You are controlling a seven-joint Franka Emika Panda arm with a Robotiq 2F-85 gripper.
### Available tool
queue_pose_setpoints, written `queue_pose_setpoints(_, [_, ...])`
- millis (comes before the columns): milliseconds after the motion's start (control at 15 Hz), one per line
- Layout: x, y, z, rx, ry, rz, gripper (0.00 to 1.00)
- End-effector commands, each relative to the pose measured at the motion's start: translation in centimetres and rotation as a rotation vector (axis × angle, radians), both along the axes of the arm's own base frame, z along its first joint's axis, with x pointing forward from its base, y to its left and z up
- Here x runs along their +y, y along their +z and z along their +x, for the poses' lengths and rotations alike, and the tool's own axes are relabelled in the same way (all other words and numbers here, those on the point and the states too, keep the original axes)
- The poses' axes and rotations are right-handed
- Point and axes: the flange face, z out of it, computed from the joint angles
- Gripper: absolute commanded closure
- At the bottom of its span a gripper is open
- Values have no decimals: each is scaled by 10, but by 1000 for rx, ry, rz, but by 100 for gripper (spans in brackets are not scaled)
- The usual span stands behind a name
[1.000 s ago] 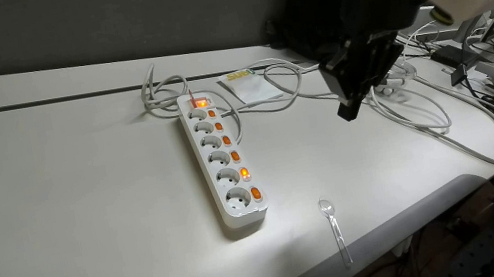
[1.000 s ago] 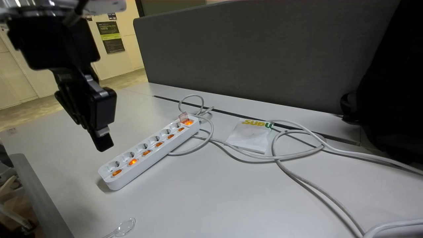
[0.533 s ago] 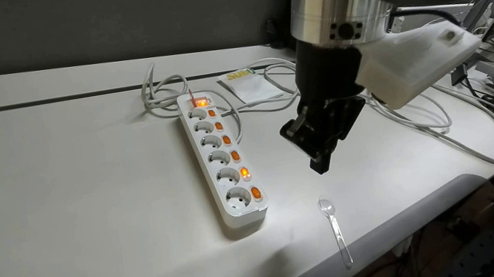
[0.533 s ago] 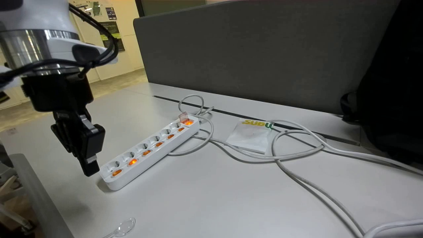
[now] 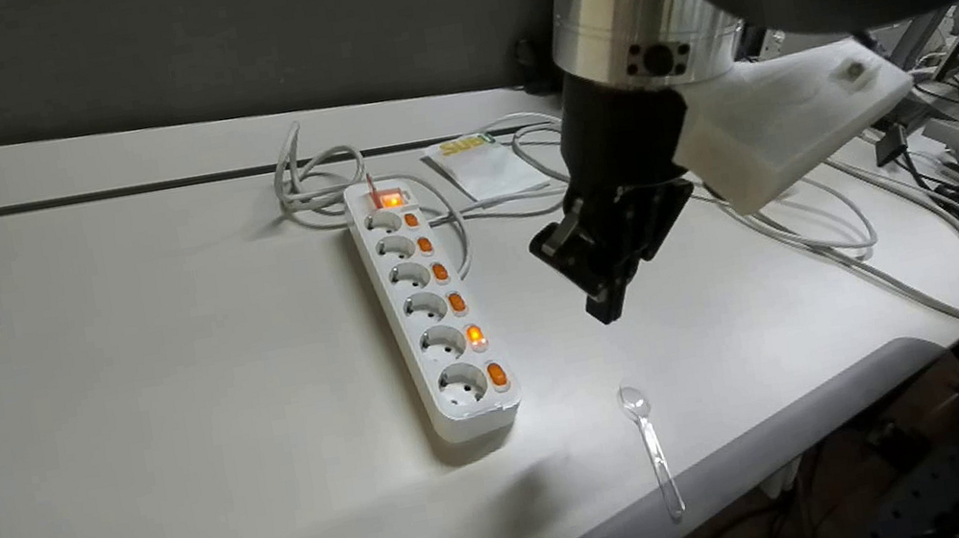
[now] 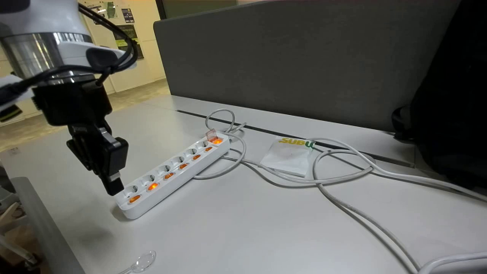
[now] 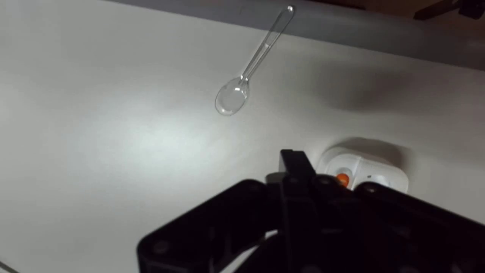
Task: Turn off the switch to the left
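- The smooth, pale grey surface (image 5: 119, 388) spreads across the far left of an exterior view, a dark grey fabric partition (image 5: 160, 50) standing behind it.
- Light grey cable loops (image 5: 315, 195) lie behind the far end of a long white plastic power strip (image 5: 433, 292).
- A wide orange-red rectangular switch (image 5: 392, 202) glows at that end, beside a raised, see-through red flap (image 6: 210, 135).
- A small oval orange rocker switch (image 5: 476, 338), second from the strip's near end in a row of six, is also alight in both exterior views.
- A flat white paper packet (image 5: 491, 172) with yellow and green lettering rests near the strip's far end.
- The black two-fingered end effector (image 5: 605, 310), fingertips together, hangs above the surface, apart from the switches; in the wrist view it partly hides the strip.
- A clear plastic spoon (image 5: 652, 446) lies with its handle over the surface's grey edge (image 5: 764, 452).
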Motion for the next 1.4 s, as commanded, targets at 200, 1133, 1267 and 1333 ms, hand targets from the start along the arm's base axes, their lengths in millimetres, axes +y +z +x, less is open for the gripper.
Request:
queue_pose_setpoints(200, [22, -15, 5, -172, 2, -43, 100])
queue_pose_setpoints(1133, [33, -60, 32, -242, -132, -79, 100])
queue_pose_setpoints(1267, [36, -70, 35, -229, -157, -54, 100])
queue_pose_setpoints(1333, [38, -75, 36, -226, -165, -40, 100])
